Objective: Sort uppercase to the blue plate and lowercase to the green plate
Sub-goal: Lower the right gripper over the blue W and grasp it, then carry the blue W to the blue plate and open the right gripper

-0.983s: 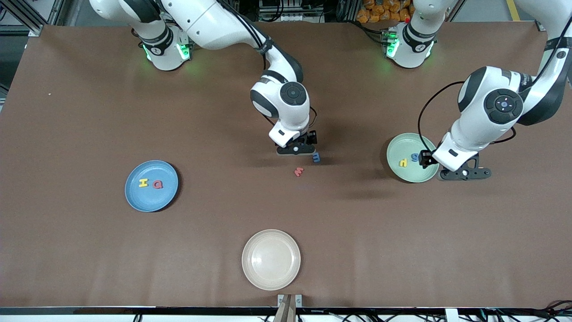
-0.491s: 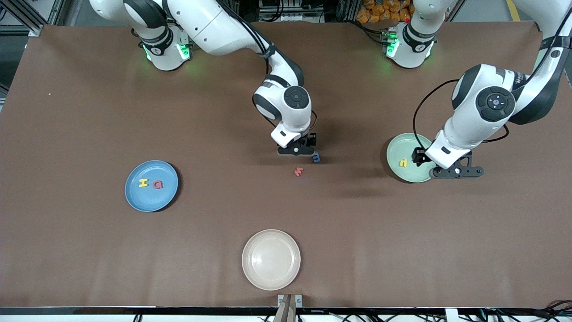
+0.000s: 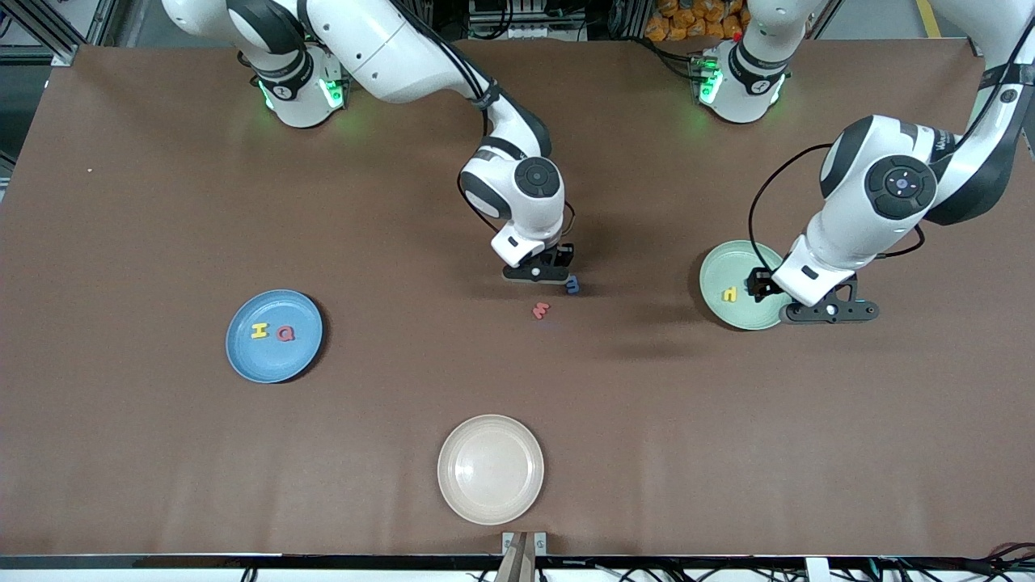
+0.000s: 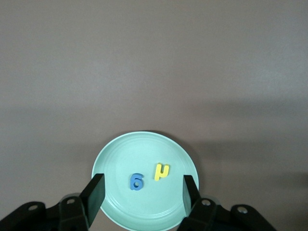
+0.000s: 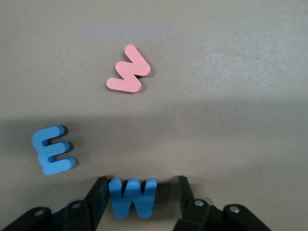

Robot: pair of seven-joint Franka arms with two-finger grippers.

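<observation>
Right hand (image 5: 138,192) straddles, perhaps touching, blue M (image 5: 132,196).

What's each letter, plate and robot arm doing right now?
left end effector: open, holding nothing, over the green plate
right end effector: open, down around the blue M
blue M: on the table, not gripped yet
blue m: loose on the table
red letter: loose on the table
blue g: in the green plate
yellow letter: in the green plate
yellow H: in the blue plate
red Q: in the blue plate
cream plate: flat on the table
</observation>
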